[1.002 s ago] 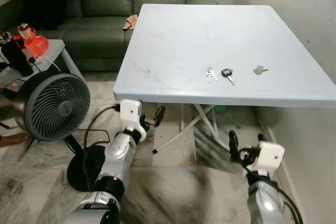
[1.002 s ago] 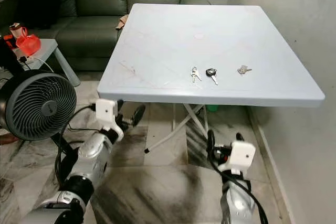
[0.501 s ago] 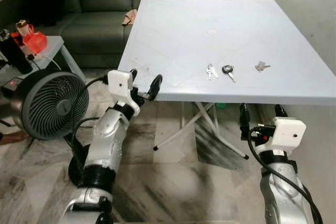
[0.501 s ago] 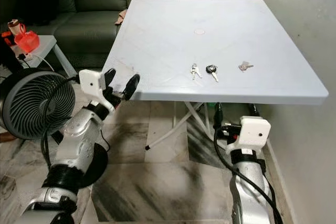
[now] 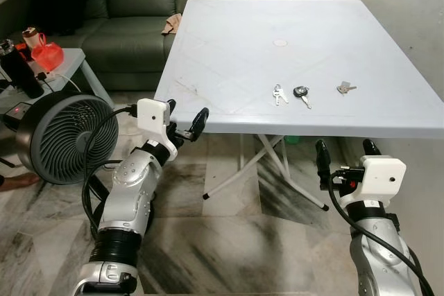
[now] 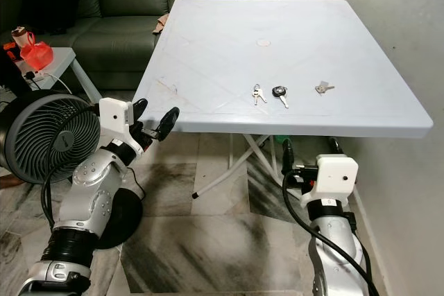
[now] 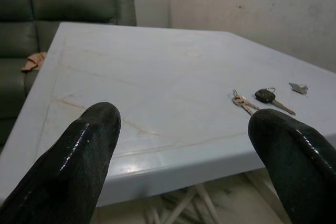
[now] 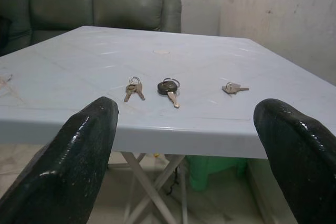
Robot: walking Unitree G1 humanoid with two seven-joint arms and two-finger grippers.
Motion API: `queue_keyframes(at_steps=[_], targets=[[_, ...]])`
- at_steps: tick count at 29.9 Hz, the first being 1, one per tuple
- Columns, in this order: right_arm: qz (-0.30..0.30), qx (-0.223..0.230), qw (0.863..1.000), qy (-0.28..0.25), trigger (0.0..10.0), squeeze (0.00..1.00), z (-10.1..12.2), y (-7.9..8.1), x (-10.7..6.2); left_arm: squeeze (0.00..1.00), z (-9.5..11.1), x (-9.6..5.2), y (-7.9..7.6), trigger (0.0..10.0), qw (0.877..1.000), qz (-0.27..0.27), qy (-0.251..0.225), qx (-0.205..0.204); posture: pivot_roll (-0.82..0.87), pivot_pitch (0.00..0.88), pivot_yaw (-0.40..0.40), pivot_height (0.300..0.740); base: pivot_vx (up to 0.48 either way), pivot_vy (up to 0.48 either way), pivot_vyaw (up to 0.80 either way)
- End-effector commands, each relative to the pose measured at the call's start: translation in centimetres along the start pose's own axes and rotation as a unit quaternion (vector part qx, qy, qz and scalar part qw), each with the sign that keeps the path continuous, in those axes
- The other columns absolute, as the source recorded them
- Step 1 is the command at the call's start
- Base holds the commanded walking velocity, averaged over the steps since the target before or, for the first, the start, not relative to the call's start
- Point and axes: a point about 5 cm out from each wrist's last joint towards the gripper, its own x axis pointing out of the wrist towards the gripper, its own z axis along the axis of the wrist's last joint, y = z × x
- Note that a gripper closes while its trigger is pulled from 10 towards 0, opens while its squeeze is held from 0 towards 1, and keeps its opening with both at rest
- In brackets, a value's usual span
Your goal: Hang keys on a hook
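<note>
- three sets of keys [image 5: 301, 95] lie in a row on the table [image 5: 229, 39]
- left gripper [image 5: 186, 120] wide, at table's near corner
- right gripper [image 5: 343, 159] wide, in front of table's front edge

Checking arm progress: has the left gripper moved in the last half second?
Yes. The left gripper has drawn back slightly; its fingertip still overlaps the table's near edge in view.
</note>
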Motion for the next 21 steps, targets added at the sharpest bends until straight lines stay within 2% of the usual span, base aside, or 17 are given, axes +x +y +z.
queue_keyframes(at_steps=[1,5,21], targets=[[0.006,0.004,1.0,-0.01,10.0,0.0,0.69,0.28,0.15,0.0,0.86,0.15,0.16,10.0,1.0,0.001,-0.009,0.005,-0.12,0.034,0.052,0.74,0.0,0.0,0.0],[0.013,0.004,1.0,-0.009,10.0,0.0,0.86,0.43,0.27,0.0,0.99,0.32,-0.12,10.0,1.0,-0.003,-0.006,-0.004,-0.12,0.037,0.048,0.74,0.0,0.0,0.0],[0.018,0.001,1.0,-0.005,10.0,0.0,1.02,0.4,0.27,0.0,1.17,0.71,-0.58,10.0,1.0,-0.005,0.0,-0.004,-0.13,0.056,0.047,0.74,0.257,0.0,0.0]])
